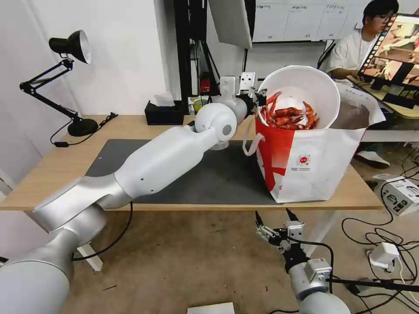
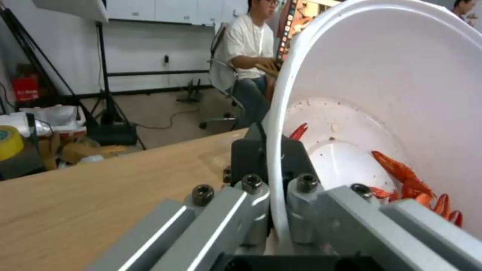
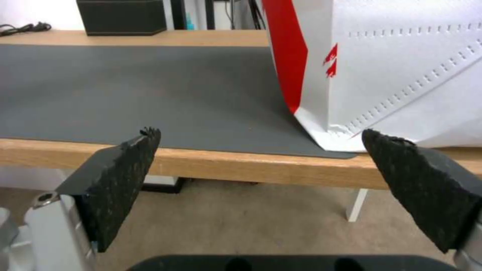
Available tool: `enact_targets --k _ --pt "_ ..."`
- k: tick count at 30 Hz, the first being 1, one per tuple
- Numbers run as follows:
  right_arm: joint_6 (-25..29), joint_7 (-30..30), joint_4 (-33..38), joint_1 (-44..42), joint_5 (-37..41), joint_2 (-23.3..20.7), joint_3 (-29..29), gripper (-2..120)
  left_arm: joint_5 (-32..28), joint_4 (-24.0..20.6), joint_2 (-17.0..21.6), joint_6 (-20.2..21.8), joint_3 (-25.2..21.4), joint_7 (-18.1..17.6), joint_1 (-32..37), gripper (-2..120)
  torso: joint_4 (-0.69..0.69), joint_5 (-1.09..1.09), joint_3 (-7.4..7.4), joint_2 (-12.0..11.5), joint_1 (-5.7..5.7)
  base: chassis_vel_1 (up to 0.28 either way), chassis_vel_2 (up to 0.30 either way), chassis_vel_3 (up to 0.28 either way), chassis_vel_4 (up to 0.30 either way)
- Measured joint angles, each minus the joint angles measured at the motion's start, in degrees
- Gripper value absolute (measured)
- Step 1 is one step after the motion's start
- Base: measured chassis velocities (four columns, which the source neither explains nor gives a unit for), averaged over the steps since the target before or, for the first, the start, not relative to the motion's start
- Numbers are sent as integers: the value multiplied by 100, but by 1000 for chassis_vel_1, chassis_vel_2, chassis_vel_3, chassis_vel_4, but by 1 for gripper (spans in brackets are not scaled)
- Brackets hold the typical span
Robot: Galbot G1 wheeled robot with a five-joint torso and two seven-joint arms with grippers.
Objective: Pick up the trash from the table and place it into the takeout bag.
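I have the left end effector [image 1: 257,98] clamped on the rim of the bowl [image 1: 305,93], one finger inside and one outside, as the left wrist view shows with the thin white wall running between them. A rim pinch makes sense here: the bowl is too wide to span, and holding the edge lets me tip it. It is tilted steeply now, mouth facing me, sitting in the open top of the bag [image 1: 314,161], with the red scraps [image 1: 290,117] slid down against its lower side. My guess is the tilt is what gets the wide bowl through the bag's mouth.

The bag stands at the right end of the mat [image 1: 209,174] on the counter [image 1: 56,170], its near corner overhanging the mat edge, close to the counter's front.

The right end effector [image 1: 276,218] is held level in front of the counter's front edge, spread wide and gripping nothing, parked clear of the bag. The tissue box [image 1: 163,114] sits at the back.
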Motion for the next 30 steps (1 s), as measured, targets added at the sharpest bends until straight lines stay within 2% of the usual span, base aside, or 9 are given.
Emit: enact_targets --k 4,6,12,18,23,24,26,28,30 --pt "0 0 0 0 0 0 0 100 -18 -67 73 172 26 59 -6 0 -1 0 0 0 0 0 0 0 0" --pt "0 0 0 0 0 0 0 100 -22 -150 177 541 42 186 -12 0 0 0 0 0 0 0 0 0 0" --pt "0 0 0 0 0 0 0 100 -16 -192 289 923 61 298 -12 0 0 0 0 0 0 0 0 0 0" --pt "0 0 0 0 0 0 0 100 -6 -183 296 1016 64 343 -18 0 0 0 0 0 0 0 0 0 0" --pt "0 0 0 0 0 0 0 100 34 -178 229 1001 66 270 1 17 -1 0 0 0 0 0 0 0 0" --pt "0 0 0 0 0 0 0 100 34 -178 229 1001 66 270 1 17 -1 0 0 0 0 0 0 0 0" --pt "0 0 0 0 0 1 0 100 39 -185 239 975 63 257 29 28 -1 0 0 0 0 0 0 0 0" --pt "0 0 0 0 0 0 0 100 40 -194 254 964 56 254 39 31 -1 0 0 0 0 0 0 0 0" --pt "0 0 0 0 0 0 0 100 41 -254 326 862 29 248 70 43 -1 0 0 0 0 0 0 0 0"
